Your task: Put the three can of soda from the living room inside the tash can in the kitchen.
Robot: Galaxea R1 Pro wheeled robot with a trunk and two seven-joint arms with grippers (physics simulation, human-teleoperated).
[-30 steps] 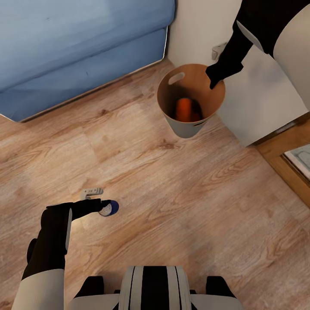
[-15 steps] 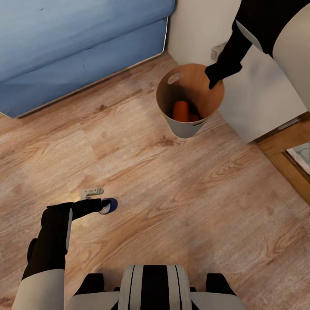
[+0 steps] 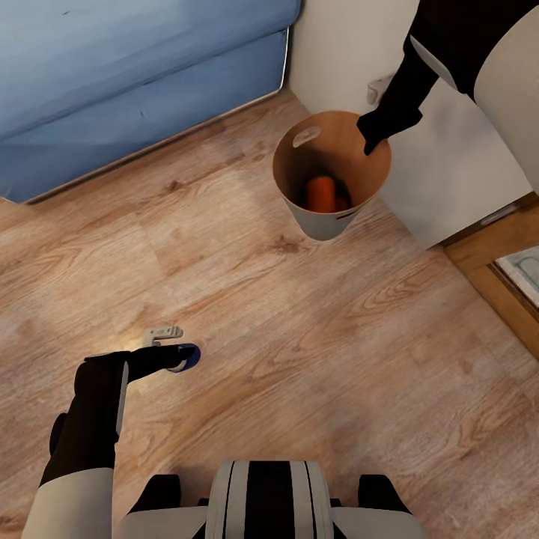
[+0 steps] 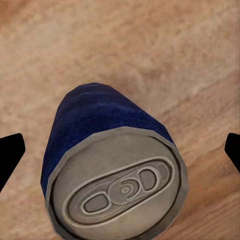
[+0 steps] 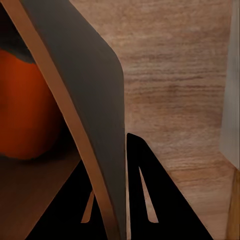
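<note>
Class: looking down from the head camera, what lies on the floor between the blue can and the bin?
Only bare wooden floor separates blue can from bin.

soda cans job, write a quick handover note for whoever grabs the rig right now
Right gripper: shut on the rim of the bin, holding it up off the wooden floor.
Left gripper: open, fingers either side of the blue can, not yet gripping it.
Done: orange can lies in the bin; something else beside it, unclear.
Left: close on the blue can, drop it in the bin, then confirm all three are inside.
</note>
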